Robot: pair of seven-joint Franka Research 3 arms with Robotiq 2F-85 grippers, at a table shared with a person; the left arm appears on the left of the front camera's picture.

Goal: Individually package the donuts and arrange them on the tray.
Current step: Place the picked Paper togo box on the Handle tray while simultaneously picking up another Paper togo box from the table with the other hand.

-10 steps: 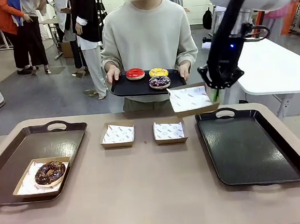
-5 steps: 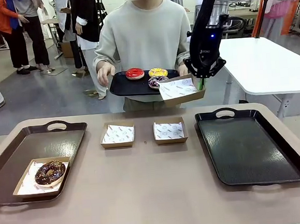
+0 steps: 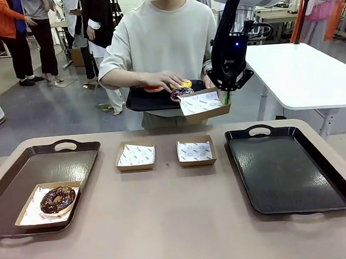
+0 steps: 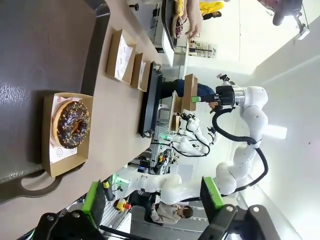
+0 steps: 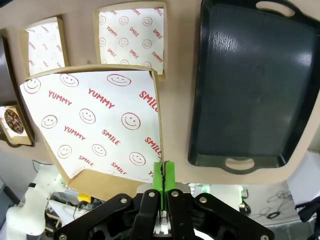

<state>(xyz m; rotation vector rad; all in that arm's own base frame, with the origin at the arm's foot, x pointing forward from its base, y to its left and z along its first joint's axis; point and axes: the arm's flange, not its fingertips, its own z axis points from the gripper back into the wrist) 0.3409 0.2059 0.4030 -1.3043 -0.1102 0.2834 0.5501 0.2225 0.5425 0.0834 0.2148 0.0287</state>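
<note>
My right gripper is shut on the edge of a paper-lined cardboard box and holds it in the air beside the small black tray that the person carries. On that tray lie a red donut, a yellow donut and a purple donut, with the person's hand over them. In the right wrist view the green pads pinch the box at its rim. The chocolate donut rests in its own box on the left tray. My left gripper hangs open off to the side of the chocolate donut.
Two empty lined boxes sit side by side at mid table. A large black tray lies bare at the right. A white table stands behind the right arm. Other people stand far off at the back left.
My right arm has carried the box left, to the person's tray. The person's hand left the tray's edge and reached over the donuts.
</note>
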